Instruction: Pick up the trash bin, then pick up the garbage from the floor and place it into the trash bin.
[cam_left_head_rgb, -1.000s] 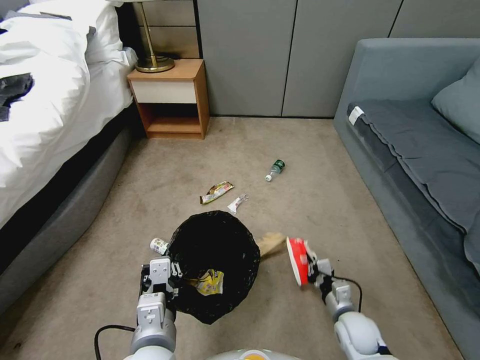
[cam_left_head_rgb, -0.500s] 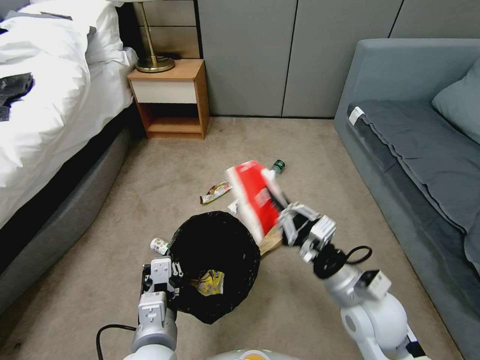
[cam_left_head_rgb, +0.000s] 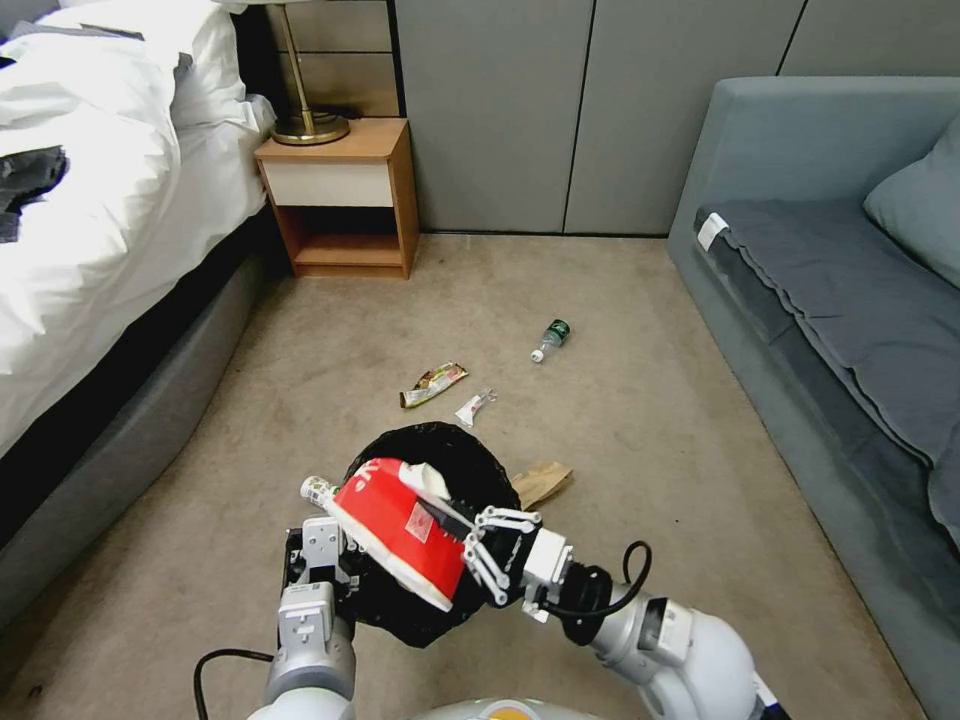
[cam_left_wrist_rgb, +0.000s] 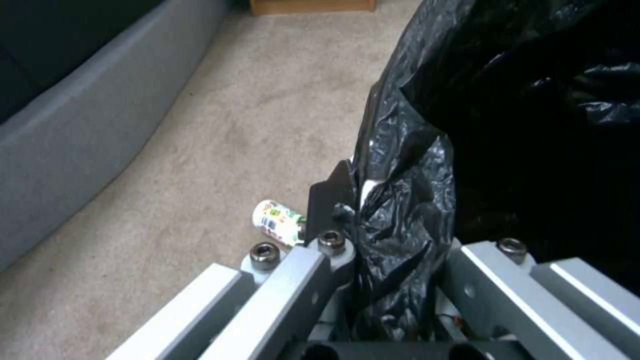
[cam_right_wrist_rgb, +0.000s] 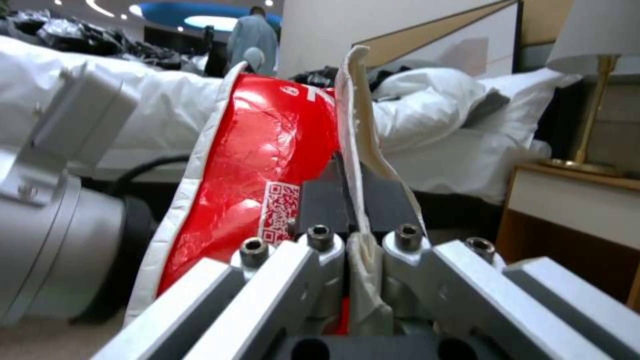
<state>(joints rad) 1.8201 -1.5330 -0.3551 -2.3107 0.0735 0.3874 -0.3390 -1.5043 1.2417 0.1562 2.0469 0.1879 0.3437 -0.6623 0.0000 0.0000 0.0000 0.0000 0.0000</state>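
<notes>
The trash bin (cam_left_head_rgb: 455, 455), lined with a crinkled black bag, stands low in the middle of the head view, and my left gripper (cam_left_head_rgb: 335, 565) is shut on its near-left rim. The left wrist view shows the fingers pinching the rim and the black liner (cam_left_wrist_rgb: 400, 210). My right gripper (cam_left_head_rgb: 462, 540) is shut on the white edge of a red-white carton (cam_left_head_rgb: 395, 530), held tilted over the bin's mouth; the carton (cam_right_wrist_rgb: 260, 165) is clamped between the pads. On the carpet lie a snack wrapper (cam_left_head_rgb: 433, 384), a small white packet (cam_left_head_rgb: 474, 406), a green-labelled bottle (cam_left_head_rgb: 550, 340), a brown paper bag (cam_left_head_rgb: 541, 483) and a small bottle (cam_left_head_rgb: 318, 491).
A bed (cam_left_head_rgb: 100, 200) with white bedding runs along the left. A wooden nightstand (cam_left_head_rgb: 340, 195) with a brass lamp (cam_left_head_rgb: 305, 120) stands at the back left. A grey sofa (cam_left_head_rgb: 830, 280) lines the right side. Open carpet lies between them beyond the bin.
My right arm has swung the red-white carton from low beside the bin's right rim up and left over the bin's mouth. The left arm and bin have not moved.
</notes>
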